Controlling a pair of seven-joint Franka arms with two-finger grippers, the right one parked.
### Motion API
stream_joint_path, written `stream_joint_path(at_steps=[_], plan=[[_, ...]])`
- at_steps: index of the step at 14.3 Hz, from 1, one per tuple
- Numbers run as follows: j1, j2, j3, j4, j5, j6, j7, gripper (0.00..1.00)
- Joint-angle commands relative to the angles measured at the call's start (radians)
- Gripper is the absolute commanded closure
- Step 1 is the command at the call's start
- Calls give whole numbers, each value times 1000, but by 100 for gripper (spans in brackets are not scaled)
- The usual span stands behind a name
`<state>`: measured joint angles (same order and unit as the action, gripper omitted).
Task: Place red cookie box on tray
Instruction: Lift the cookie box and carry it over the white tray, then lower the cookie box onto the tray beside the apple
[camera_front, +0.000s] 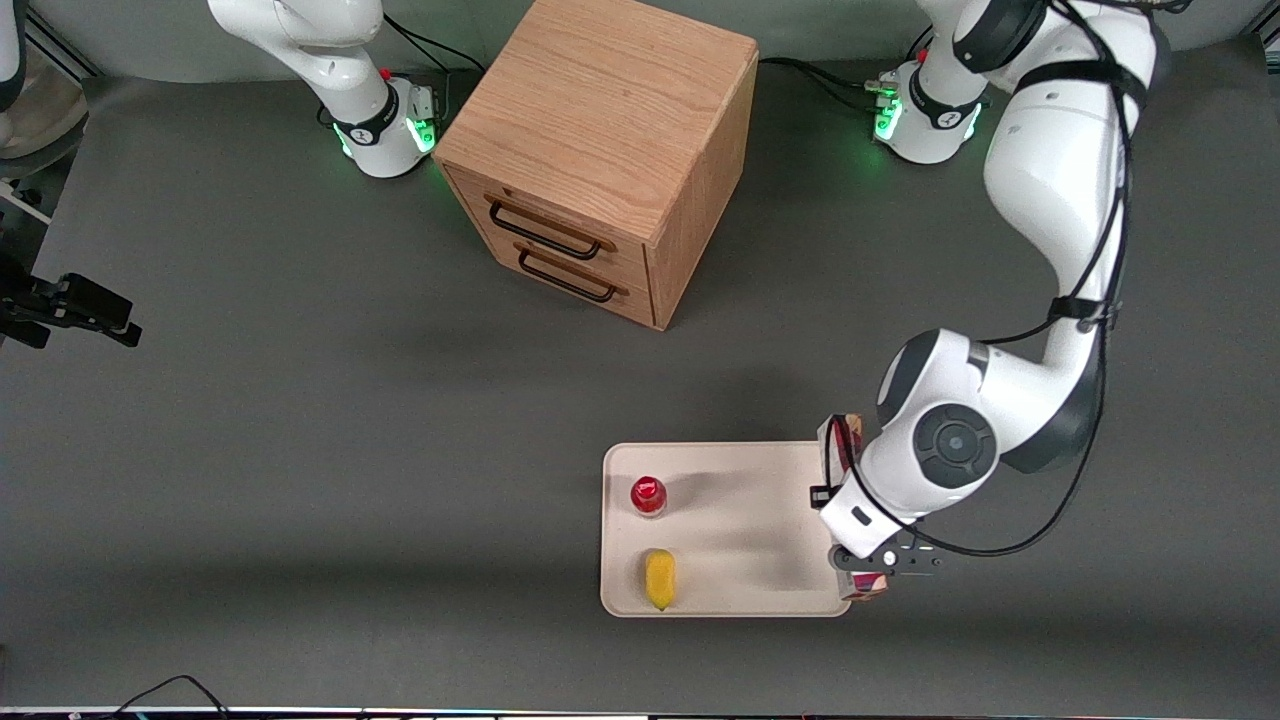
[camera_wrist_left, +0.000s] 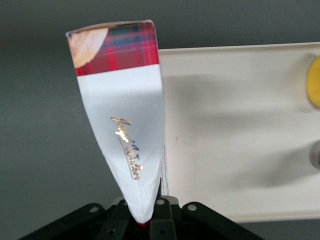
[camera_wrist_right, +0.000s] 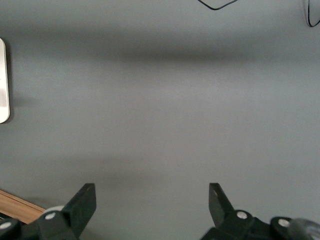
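Observation:
The red cookie box (camera_wrist_left: 120, 125) is a long narrow box with a white face, gold script and a red tartan end. My left gripper (camera_wrist_left: 144, 222) is shut on it, with its jaws pressed against both sides of its middle. In the front view the arm's wrist covers most of the box; only its two ends (camera_front: 842, 432) show, along the tray's edge toward the working arm's end of the table. The cream-white tray (camera_front: 740, 520) lies flat near the front camera. The box hangs over that edge (camera_wrist_left: 172, 125), partly over the grey table, and casts a shadow on the tray.
A small red-capped bottle (camera_front: 648, 495) and a yellow object (camera_front: 659, 578) sit on the tray, on the part toward the parked arm. A wooden drawer cabinet (camera_front: 600, 150) with two handles stands farther from the front camera.

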<state>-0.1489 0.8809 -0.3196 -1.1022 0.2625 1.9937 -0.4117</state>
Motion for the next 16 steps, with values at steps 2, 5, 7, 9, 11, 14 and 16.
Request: stream_joint_path(at_steps=[2,5,7,9,11,14,16], plan=[[-18,98,-6,47,87,69,-94,100],[-21,121,-13,45,92,111,-102,100],[-24,139,-13,45,99,140,-104,100],[-24,144,-13,42,104,143,-104,42],[-21,139,-13,39,121,139,-104,0],[-11,86,-18,48,115,10,-95,0],[-1,15,-32,48,107,-97,-84,0]])
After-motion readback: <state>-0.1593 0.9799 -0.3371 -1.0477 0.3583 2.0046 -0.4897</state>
